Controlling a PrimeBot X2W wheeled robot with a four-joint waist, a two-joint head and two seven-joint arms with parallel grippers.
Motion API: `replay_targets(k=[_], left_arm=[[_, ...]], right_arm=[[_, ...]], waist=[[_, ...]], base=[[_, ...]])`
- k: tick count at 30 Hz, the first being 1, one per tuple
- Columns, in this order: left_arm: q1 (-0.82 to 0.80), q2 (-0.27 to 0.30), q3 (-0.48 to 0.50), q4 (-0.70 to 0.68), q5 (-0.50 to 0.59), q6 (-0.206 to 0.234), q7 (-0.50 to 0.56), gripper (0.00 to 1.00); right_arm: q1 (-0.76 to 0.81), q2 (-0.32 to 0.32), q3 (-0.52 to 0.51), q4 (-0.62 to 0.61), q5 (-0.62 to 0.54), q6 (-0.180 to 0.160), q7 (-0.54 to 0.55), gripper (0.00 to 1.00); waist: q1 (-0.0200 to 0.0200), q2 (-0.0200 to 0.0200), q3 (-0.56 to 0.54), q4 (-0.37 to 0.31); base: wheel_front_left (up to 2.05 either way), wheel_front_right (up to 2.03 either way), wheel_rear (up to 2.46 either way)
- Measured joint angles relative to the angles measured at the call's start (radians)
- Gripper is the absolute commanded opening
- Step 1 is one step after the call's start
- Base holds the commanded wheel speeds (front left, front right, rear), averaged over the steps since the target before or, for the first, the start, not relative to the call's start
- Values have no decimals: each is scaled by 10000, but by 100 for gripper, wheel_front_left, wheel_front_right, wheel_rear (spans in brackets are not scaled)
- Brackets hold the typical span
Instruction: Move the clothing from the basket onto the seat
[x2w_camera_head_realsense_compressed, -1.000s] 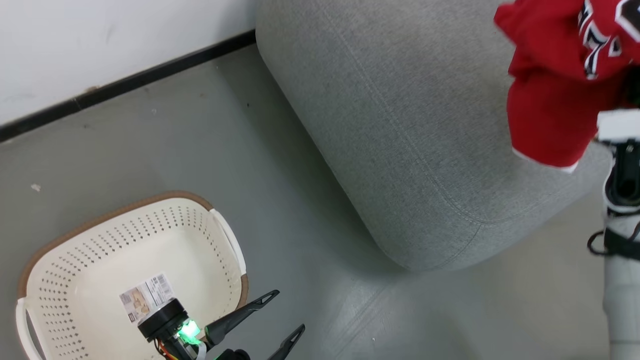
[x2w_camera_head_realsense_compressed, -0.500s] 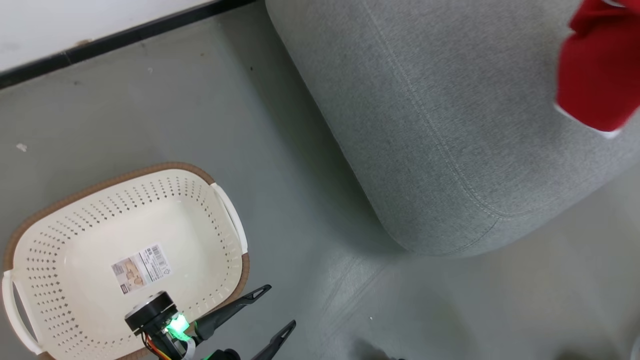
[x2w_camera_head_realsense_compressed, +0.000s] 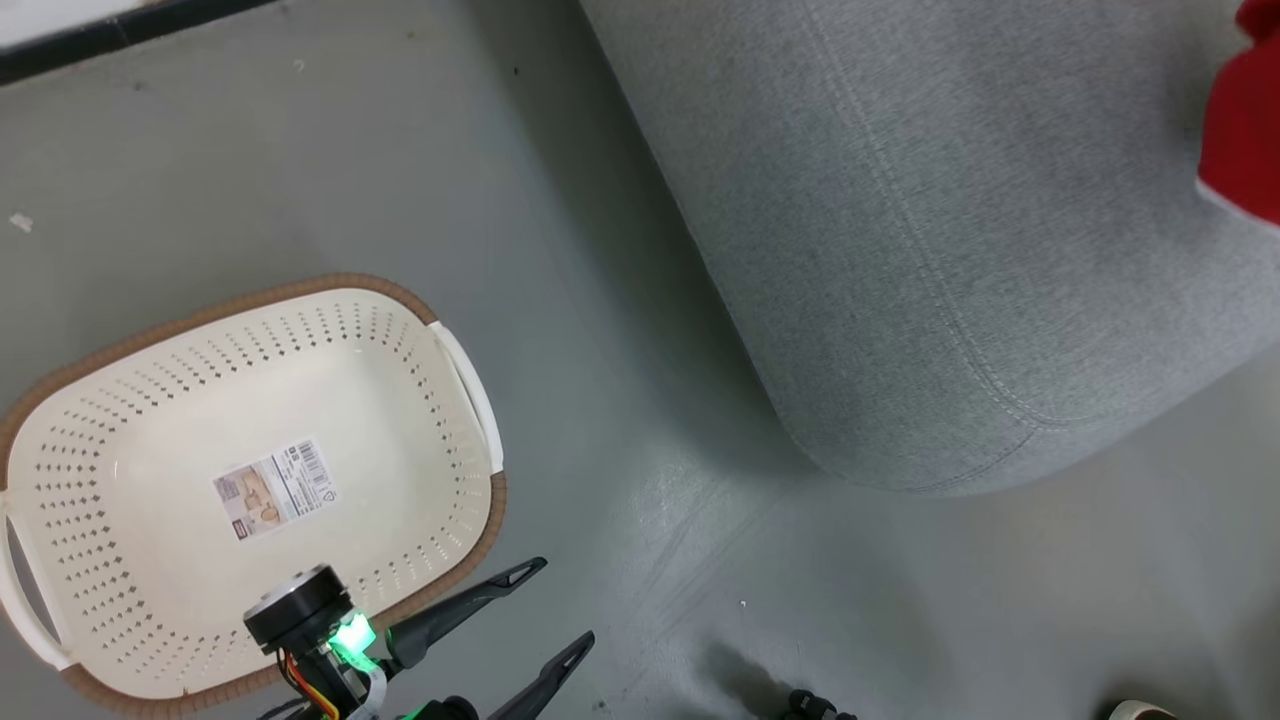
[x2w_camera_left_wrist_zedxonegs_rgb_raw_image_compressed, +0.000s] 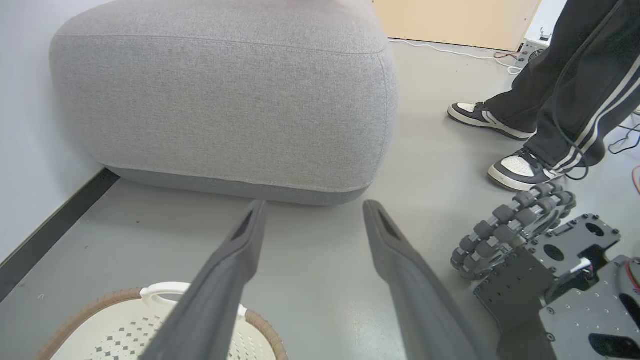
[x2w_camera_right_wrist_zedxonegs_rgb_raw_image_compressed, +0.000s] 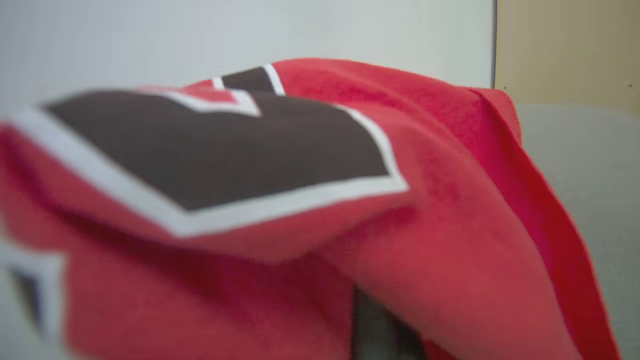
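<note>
Gripping the red jersey (x2w_camera_right_wrist_zedxonegs_rgb_raw_image_compressed: 450, 225) in my right tool (x2w_camera_right_wrist_zedxonegs_rgb_raw_image_compressed: 377, 330), clamped tight on it; my left tool (x2w_camera_head_realsense_compressed: 565, 602) hangs wide apart beside the basket (x2w_camera_head_realsense_compressed: 340, 282).

Red jersey (x2w_camera_head_realsense_compressed: 1245, 130) at the far right edge, bunched above the grey fabric sofa (x2w_camera_head_realsense_compressed: 950, 250). Up close its folds blur, showing black number blocks outlined in white. The cream perforated basket (x2w_camera_head_realsense_compressed: 440, 400) sits upright on the floor, near left, with a brown rim and a label sticker on its bare bottom. The sofa's rounded corner lies apart from it.
</note>
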Motion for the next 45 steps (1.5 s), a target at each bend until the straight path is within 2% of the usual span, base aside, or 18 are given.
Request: replay_targets(k=[4, 11, 26, 31, 38, 40, 41, 45], left_arm=[[-110, 38, 15, -249, 2, 0, -2, 100], [-127, 150, 77, -318, 75, 0, 0, 100], [-241, 345, 117, -500, 104, 13, 0, 100], [-364, 370, 132, -539, 167, 13, -2, 100], [-485, 414, 165, -499, 163, 13, -2, 100], [-564, 412, 228, -497, 159, 15, -2, 100], [-579, 420, 247, -493, 159, 17, -2, 100], [-644, 426, 267, -456, 157, 15, -2, 100]], right_arm=[[-595, -17, 111, 207, -347, 0, 0, 0], [-1440, -150, -489, 529, -573, 0, -4, 0], [-1665, -504, -1829, 2144, -1772, 0, -6, 0], [-2172, -639, -2102, 2447, -2100, 0, -4, 0], [-2361, -506, -2506, 3327, -2372, 0, 713, 0], [-2543, -571, -2579, 3321, -2600, 2, 713, 45], [-2644, -614, -2591, 3319, -2715, 0, 711, 100], [-2899, -631, -2721, 3325, -2909, 2, 681, 100]], waist=[[0, 0, 206, 108], [0, 0, 496, 293], [0, 0, 1160, 763], [0, 0, 1351, 892], [0, 0, 1574, 1030], [0, 0, 1627, 1049], [0, 1, 1650, 1056], [0, 0, 1726, 1057]], base=[[0, 0, 0], [0, 0, 0], [0, 0, 0], [0, 0, 0], [0, 0, 0], [0, 0, 0], [0, 0, 0], [0, 0, 0]])
